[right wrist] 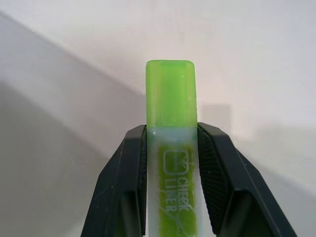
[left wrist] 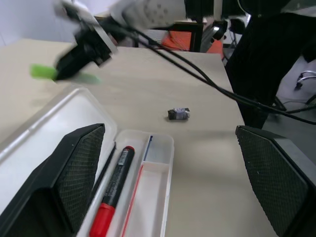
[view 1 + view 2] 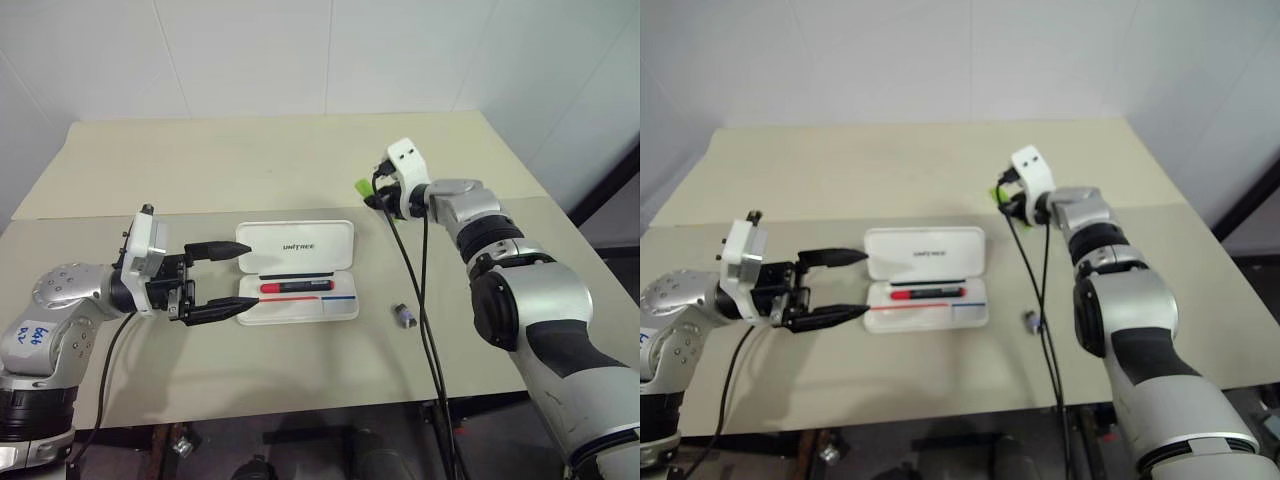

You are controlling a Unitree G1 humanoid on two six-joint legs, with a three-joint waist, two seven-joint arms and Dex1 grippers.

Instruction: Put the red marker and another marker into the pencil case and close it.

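At the left of the table point(image 3: 120, 150), the left gripper point(image 3: 240, 278) is held level just above the surface, its two black fingers point(image 3: 215, 249) spread wide with nothing between them. The tips are set at the left end of the case point(image 3: 296, 271), one finger beside the lid, the other beside the tray.

At the middle, the white case is seen lying open and flat. Its lid is folded back toward the far side and dark lettering is carried on it. Inside the tray, the red marker point(image 3: 297, 286) is laid lengthwise along the far edge, with a thin dark rod just behind it; its black end is turned to the right. A red and blue stripe is seen along the tray's floor, and a small compartment is marked off at the tray's right end.

To the right of the case, near the front edge, a small grey stub point(image 3: 404, 316) is left lying on the table, apart from the case and just left of black cables point(image 3: 415, 300) hanging from the right arm.

Further right and beyond the case, the right gripper point(image 1: 171, 143) is raised clear of the table. The green marker point(image 1: 171, 148) is clamped between its fingers point(image 1: 217, 168), the bright green cap sticking out past the tips. Lettering is printed along the marker's pale barrel.
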